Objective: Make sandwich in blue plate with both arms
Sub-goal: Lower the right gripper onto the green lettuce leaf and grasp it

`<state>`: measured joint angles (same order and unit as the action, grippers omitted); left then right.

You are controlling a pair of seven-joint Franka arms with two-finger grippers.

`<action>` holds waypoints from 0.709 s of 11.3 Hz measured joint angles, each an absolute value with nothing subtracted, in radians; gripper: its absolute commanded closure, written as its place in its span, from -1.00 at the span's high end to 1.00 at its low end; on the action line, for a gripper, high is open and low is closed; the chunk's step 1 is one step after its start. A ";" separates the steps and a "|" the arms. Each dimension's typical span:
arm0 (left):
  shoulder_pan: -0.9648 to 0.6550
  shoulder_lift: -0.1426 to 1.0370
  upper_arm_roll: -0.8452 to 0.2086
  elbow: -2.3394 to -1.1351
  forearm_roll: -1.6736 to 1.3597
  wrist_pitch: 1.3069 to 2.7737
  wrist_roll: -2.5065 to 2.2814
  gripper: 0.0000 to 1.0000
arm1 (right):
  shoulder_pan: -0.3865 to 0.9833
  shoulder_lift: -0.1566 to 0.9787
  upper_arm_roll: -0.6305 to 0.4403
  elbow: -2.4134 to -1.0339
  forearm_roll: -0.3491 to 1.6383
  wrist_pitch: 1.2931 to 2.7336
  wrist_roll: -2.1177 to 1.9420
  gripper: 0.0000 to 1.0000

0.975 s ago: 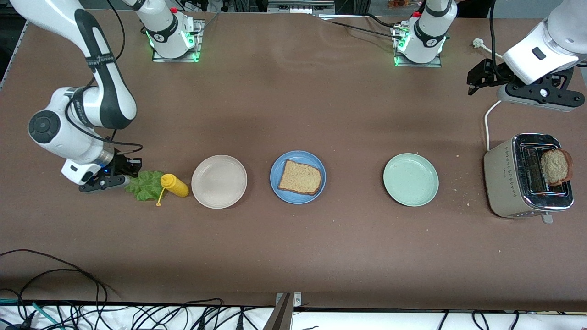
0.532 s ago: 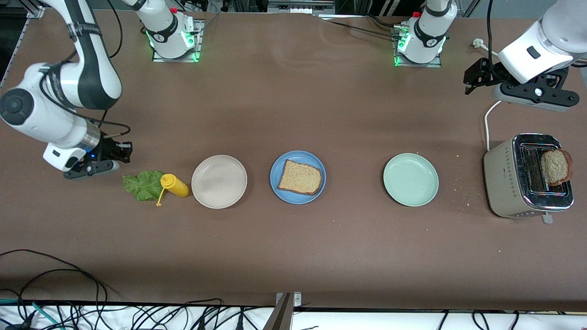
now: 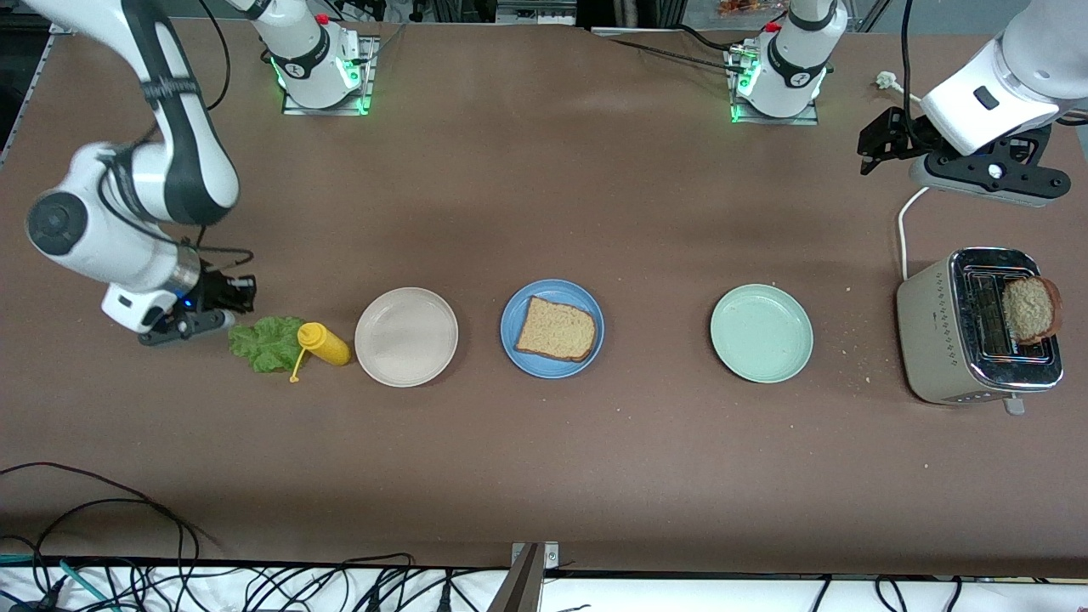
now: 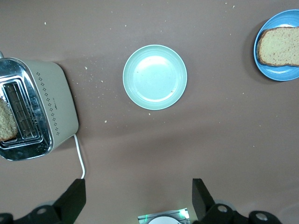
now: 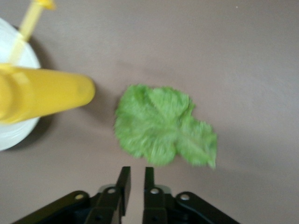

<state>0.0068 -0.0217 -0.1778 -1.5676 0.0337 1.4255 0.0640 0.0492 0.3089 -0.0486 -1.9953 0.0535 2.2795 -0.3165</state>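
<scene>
A brown bread slice lies on the blue plate at mid-table; the left wrist view also shows that plate and slice. A second slice sticks out of the toaster. A green lettuce leaf lies flat on the table. My right gripper hovers well above the table beside it, toward the right arm's end. Its fingers are open by a narrow gap, with nothing between them, just short of the leaf. My left gripper waits wide open above the table near the toaster.
A yellow mustard bottle lies close to the lettuce, between it and a beige-white plate. A mint-green plate sits between the blue plate and the toaster. The toaster's white cord runs under the left gripper.
My right gripper drew up and away from the lettuce, then came back down beside it, and its fingers parted slightly. The left arm shifted only a little.
</scene>
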 measured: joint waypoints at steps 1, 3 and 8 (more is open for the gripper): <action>0.007 -0.021 -0.178 -1.568 0.034 1.425 0.064 1.00 | 0.038 0.379 -0.050 -1.992 0.073 2.365 -0.355 1.00; 0.007 -0.021 -0.178 -1.568 0.034 1.423 0.064 1.00 | 0.017 0.495 -0.051 -1.975 0.125 2.496 -0.422 1.00; 0.008 -0.021 -0.175 -1.568 0.034 1.421 0.064 1.00 | 0.015 0.558 -0.051 -1.919 0.174 2.533 -0.488 -0.21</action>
<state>0.0079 -0.0212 -0.1747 -1.5679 0.0337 1.4208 0.0640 0.0148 0.5580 -0.0513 -1.9189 0.1741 2.5328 -0.4884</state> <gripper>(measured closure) 0.000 0.128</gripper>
